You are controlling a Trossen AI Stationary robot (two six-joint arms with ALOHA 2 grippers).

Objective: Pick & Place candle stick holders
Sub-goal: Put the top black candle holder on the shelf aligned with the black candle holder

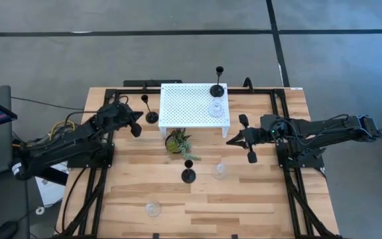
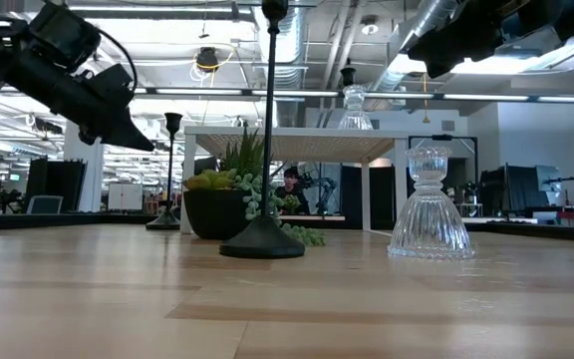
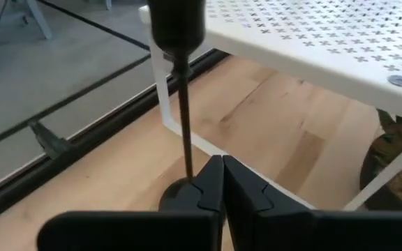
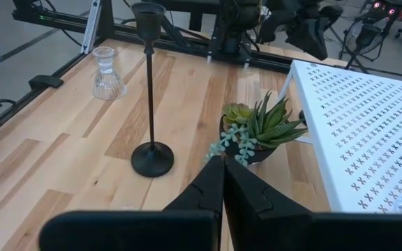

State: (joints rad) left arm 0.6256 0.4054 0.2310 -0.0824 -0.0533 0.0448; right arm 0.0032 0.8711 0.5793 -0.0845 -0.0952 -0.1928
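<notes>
One black holder (image 3: 185, 104) just beyond left pincer (image 3: 222, 183)

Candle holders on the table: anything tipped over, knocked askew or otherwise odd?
Nothing stands out. The black holders stand upright, as do the glass holders. The potted plant sits upright by the white stand. No spills or damage show.

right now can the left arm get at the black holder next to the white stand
Probably yes. The left gripper, shut, hovers right by the black holder, which stands free on the table beside the white stand; it would need to open first.
</notes>
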